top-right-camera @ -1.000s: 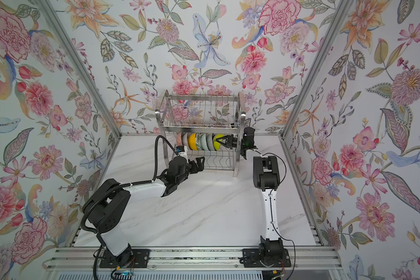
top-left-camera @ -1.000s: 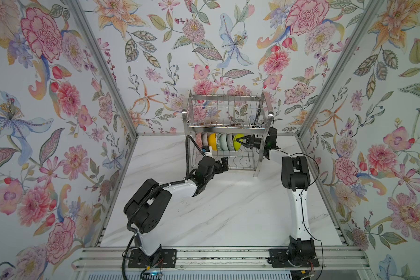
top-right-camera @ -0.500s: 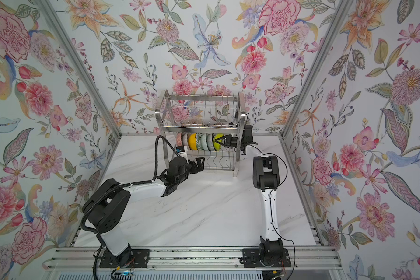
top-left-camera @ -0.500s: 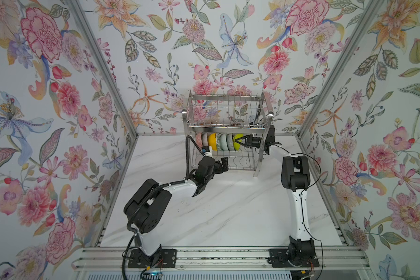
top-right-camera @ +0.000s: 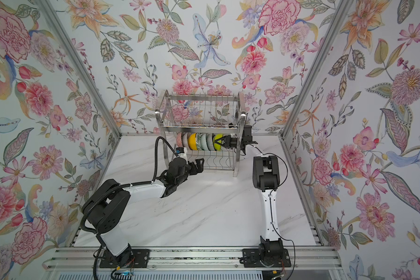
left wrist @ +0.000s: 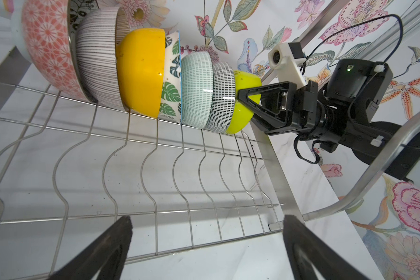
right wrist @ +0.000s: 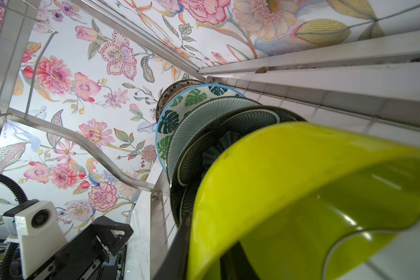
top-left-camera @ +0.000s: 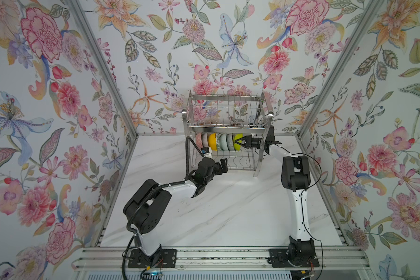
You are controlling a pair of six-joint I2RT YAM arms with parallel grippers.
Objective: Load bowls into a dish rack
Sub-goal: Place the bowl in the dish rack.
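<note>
Lime green bowl [left wrist: 243,77] stands on edge, last in the lower-tier row of the dish rack [top-left-camera: 224,98]. My right end effector [left wrist: 246,104] straddles its rim; clamped or loose, I can't tell. Left end effector [left wrist: 207,219] gapes empty.

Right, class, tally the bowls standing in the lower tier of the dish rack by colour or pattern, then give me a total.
Pink patterned bowl: 1
Black-and-white striped bowl: 1
Orange-yellow bowl: 1
Green leaf-print bowl: 1
Pale mint bowl: 1
Black-and-white checked bowl: 1
Lime green bowl: 1
Total: 7
</note>
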